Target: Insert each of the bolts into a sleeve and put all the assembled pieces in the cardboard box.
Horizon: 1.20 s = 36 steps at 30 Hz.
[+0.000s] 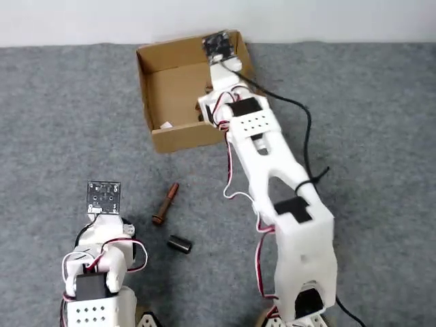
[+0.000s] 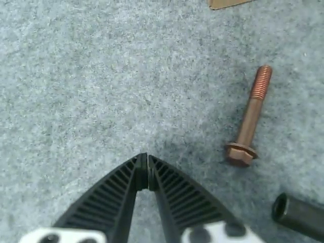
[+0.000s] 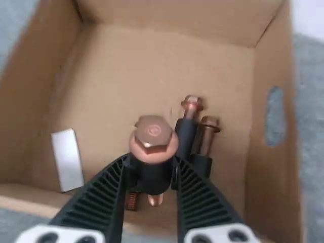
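Grey carpet (image 1: 68, 122); left pincer (image 2: 147, 172) closed empty, right pincer (image 3: 151, 166) grips sleeved bolt (image 3: 152, 139) inside box (image 3: 50, 76).

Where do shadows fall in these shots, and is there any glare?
Left wrist view: a dark shadow on the carpet at the shut left end effector, a faint one beside the bolt. Right wrist view: soft sheen on the held bolt, no hard glare. High view: soft shadow along the right arm.

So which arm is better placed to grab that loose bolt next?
Left. The left hand is shut, empty, right by the bolt and sleeve; the right hand holds an assembled piece over the cardboard box.
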Each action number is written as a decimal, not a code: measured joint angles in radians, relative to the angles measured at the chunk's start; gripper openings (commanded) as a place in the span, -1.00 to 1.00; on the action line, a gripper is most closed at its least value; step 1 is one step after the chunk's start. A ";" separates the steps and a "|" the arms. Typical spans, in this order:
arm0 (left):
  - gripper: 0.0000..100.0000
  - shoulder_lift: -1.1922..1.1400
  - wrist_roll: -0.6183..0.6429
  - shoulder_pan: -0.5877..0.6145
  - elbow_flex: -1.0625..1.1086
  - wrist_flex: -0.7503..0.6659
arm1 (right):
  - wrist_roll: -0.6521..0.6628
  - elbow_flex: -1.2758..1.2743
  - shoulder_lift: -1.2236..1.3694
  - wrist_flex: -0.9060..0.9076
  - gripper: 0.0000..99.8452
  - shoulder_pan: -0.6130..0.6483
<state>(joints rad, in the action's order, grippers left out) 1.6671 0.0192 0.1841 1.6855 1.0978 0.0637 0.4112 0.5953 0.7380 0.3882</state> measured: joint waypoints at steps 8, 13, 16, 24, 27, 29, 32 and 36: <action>-0.99 0.000 0.000 0.000 0.000 -0.002 | 0.026 0.141 0.152 0.087 -0.75 -0.002; -0.99 0.000 0.000 0.000 0.000 -0.002 | 0.026 0.167 0.158 0.160 -0.73 -0.002; -0.99 0.000 0.000 0.000 0.000 -0.002 | 0.026 0.170 0.155 0.169 -0.84 -0.002; -0.99 0.000 -0.003 0.089 0.000 -0.002 | 0.026 0.170 0.000 0.295 -0.98 0.020; -0.99 0.000 0.002 0.138 0.000 -0.014 | 0.026 0.170 -0.080 0.411 -0.98 0.052; -0.99 0.000 0.026 0.157 0.000 -0.020 | 0.026 0.170 -0.127 0.493 -0.98 0.072; -0.99 0.000 0.086 0.198 0.000 -0.031 | 0.026 0.170 -0.183 0.601 -0.98 0.104; -0.99 0.000 0.117 0.270 0.000 -0.048 | 0.026 0.170 -0.232 0.744 -0.98 0.141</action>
<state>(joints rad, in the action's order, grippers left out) 1.6671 0.1358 0.4542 1.6855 1.0503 0.0898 0.5815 0.3636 1.4822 0.5294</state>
